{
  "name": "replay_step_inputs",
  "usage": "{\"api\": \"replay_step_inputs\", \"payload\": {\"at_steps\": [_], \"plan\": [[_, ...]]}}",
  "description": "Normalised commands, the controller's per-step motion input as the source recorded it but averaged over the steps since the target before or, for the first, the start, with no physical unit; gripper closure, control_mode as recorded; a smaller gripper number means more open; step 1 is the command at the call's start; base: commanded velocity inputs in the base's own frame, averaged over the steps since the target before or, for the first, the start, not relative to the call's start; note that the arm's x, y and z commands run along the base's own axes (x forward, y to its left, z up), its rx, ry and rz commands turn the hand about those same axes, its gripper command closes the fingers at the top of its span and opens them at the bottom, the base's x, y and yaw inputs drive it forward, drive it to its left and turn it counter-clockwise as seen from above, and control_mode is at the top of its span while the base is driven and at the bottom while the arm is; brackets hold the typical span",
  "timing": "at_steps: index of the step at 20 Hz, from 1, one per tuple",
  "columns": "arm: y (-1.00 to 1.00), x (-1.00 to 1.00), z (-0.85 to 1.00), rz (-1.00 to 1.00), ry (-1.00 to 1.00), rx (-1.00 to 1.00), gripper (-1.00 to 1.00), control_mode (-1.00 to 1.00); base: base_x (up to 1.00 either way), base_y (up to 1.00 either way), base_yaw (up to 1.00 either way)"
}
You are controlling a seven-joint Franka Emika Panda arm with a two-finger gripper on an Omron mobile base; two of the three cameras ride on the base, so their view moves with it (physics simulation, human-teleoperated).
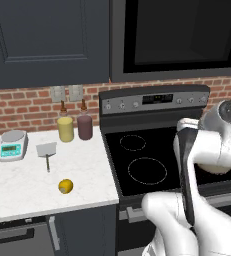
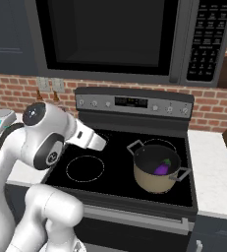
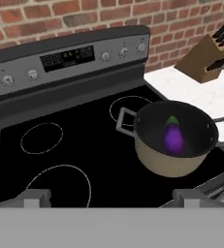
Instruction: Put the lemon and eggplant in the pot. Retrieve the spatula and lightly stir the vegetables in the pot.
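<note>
Facing the stove (image 3: 74,145), your pincer (image 3: 108,196) stands released and empty; the pot (image 3: 174,140), ahead and to its right, already holds the eggplant (image 3: 173,137). The lemon (image 1: 65,186) lies well off to its left on the counter (image 1: 17,185), just nearer than the spatula (image 1: 46,151).

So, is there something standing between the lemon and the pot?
Nothing visible does. The lemon lies on the white counter left of the stove, the pot stands uncovered, and only bare cooktop shows between them.

I'm seeing the eggplant (image 3: 173,138) sitting in the pot (image 3: 169,164) on the stove (image 3: 74,150), lemon (image 1: 65,186) lying in front of the spatula (image 1: 46,151) on the counter (image 1: 32,187) to its left.
</note>
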Motion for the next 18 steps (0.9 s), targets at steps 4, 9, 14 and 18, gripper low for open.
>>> {"api": "replay_step_inputs", "payload": {"at_steps": [4,9,14,18], "plan": [[1.0,-0.39,0.35,0.14,0.02,-0.05,-1.0,-1.0,0.0,0.0,0.0],[1.0,-0.29,0.16,0.16,0.07,-0.02,-1.0,-1.0,0.0,0.0,0.0],[1.0,-0.15,0.0,0.18,0.21,0.02,-1.0,-1.0,0.0,0.0,0.0],[1.0,-0.06,0.0,0.18,0.24,0.07,-1.0,-1.0,0.0,0.0,0.0]]}}
